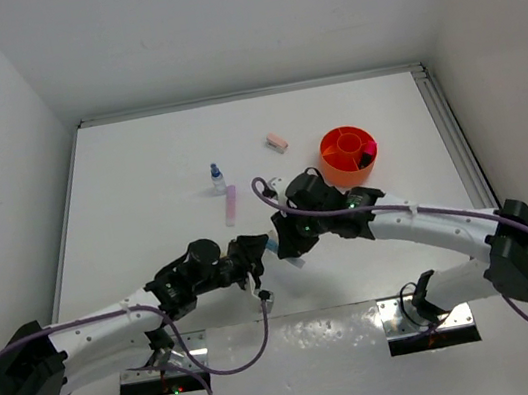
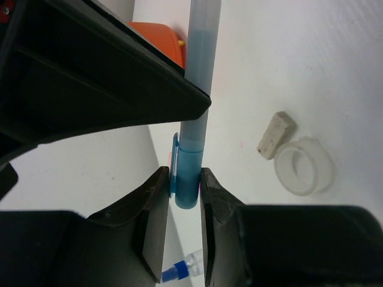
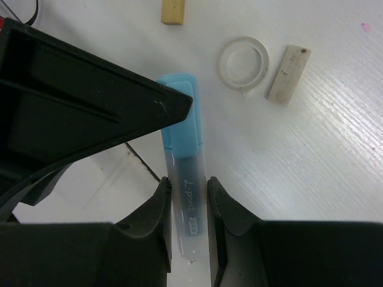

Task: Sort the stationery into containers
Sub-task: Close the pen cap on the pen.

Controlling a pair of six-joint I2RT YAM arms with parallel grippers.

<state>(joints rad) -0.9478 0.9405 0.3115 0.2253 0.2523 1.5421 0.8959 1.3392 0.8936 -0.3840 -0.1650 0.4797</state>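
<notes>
The light blue tube (image 1: 272, 245) hangs between both arms above the table's near middle. My left gripper (image 2: 185, 179) is shut on its blue cap end (image 2: 187, 179). My right gripper (image 3: 188, 191) is shut on its clear barrel (image 3: 190, 200). The two grippers (image 1: 253, 253) (image 1: 287, 238) face each other, almost touching. The orange tub (image 1: 348, 154), the container, stands at the right rear, with a dark item in one compartment. On the table lie a blue-capped bottle (image 1: 217, 177), a pale pink stick (image 1: 232, 205) and a pink eraser (image 1: 277, 142).
A clear tape ring (image 3: 242, 63) and a beige eraser (image 3: 288, 75) lie side by side on the table under the grippers. A tan eraser (image 3: 173, 12) lies a little apart from them. White walls close in the table on three sides.
</notes>
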